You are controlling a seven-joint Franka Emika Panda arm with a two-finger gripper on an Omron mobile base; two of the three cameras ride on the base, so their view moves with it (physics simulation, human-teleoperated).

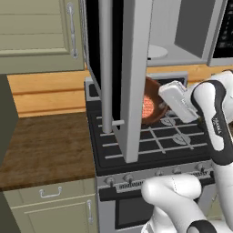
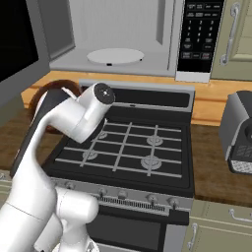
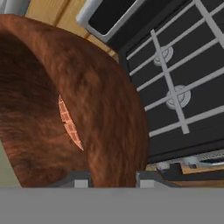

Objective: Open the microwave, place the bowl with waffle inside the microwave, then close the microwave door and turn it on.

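At the upper left of the left base view the microwave door (image 1: 120, 68) is standing swung wide open, its edge hanging down over the gas stove (image 1: 177, 136). Just right of it, at mid-frame, the reddish-brown bowl (image 1: 152, 107) is tilting steeply with the waffle (image 1: 149, 107) showing inside, and the end effector (image 1: 164, 101) is gripping the bowl's rim. In the hand view the bowl (image 3: 65, 100) is filling the left half, the waffle (image 3: 70, 123) a thin orange sliver, and the two fingertips (image 3: 146, 178) are sitting narrow on either side of the rim. Above, the microwave (image 2: 123, 34) cavity is lying open with its turntable (image 2: 115, 55) bare. The placing step appears to be in hand: next the bowl likely needs lifting, levelling and carrying onto the turntable.
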